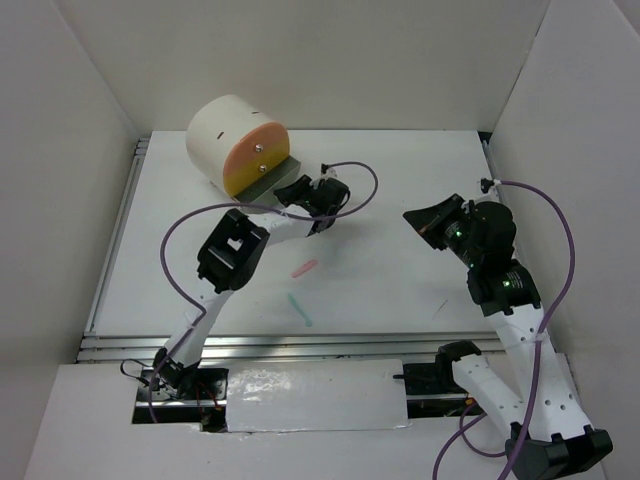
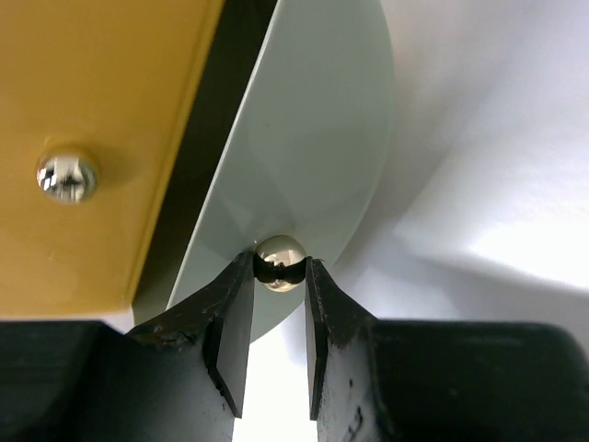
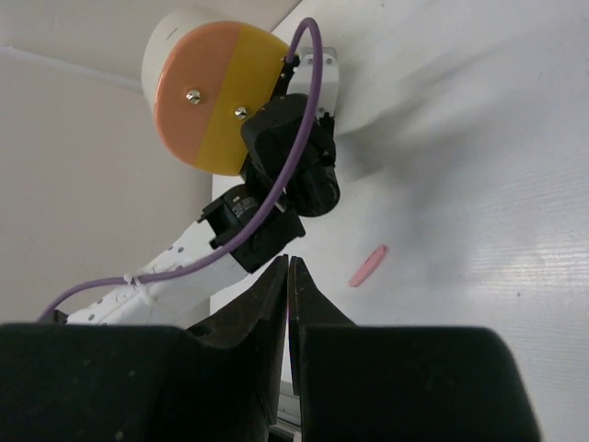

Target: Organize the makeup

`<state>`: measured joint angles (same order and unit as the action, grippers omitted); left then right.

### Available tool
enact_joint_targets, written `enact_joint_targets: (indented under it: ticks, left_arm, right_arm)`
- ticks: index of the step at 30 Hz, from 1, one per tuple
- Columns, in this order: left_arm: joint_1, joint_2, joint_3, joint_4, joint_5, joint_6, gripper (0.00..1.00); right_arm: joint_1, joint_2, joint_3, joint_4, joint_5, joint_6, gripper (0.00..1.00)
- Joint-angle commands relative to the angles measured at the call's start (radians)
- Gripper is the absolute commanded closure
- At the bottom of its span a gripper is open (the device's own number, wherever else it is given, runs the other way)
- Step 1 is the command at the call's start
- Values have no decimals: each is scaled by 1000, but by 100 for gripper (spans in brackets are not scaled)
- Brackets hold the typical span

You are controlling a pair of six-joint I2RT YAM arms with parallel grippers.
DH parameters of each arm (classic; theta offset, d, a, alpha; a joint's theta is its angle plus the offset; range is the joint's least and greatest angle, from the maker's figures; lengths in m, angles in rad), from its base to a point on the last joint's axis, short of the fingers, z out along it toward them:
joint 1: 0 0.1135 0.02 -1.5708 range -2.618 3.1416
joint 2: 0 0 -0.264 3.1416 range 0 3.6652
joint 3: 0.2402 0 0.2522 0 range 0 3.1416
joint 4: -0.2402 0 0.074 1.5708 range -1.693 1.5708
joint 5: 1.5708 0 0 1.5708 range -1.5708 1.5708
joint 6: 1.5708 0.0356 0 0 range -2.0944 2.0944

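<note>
Shows a white worktop from above, arm bases at the near edge. Closest in, has a short teal stick lying flat, then a short pink stick just beyond and apart from it. Over the right half, holds the right claw, jaws pressed together on nothing. Farther back on the left, has the left claw clamped on a small metal knob of a pale panel, beside the orange front of the cream cylindrical box.
</note>
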<state>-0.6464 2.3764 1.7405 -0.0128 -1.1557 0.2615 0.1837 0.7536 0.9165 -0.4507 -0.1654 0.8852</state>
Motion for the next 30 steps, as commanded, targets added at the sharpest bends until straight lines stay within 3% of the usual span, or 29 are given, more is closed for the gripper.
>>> enact_joint_targets:
  ticks: [1,7,9,10,13,15,20,22,27,30]
  left_arm:
    - [-82,-62,17,-119,25,-137,100]
    - [-133,-72,30,-243,24,-270,100]
    - [-137,-83,22,-257,30,-300,92]
    - [-139,-85,19,-259,33,-309,70]
    - [-139,-94,17,-276,36,-321,34]
    - [-139,-103,17,-288,34,-324,22]
    - [-139,-132,36,-305,48,-335,8]
    - [-142,-140,66,-384,69,-387,1]
    - [-183,-232,120,-473,158,-442,1]
    - [-191,-282,186,-627,337,-571,0]
  right_arm:
    - [8,-22,12,44,4,-3,90]
    - [8,-51,-18,61,-3,9,91]
    - [8,-53,-24,63,-6,8,90]
    - [8,-54,-25,64,-6,8,90]
    - [7,-51,-30,70,-22,11,90]
    - [8,-48,-31,75,-31,11,90]
    - [7,-51,-36,75,-39,12,91]
    - [7,-54,-36,70,-39,11,91]
    - [8,-63,-19,60,-33,1,91]
    - [7,-65,1,46,-26,-9,90]
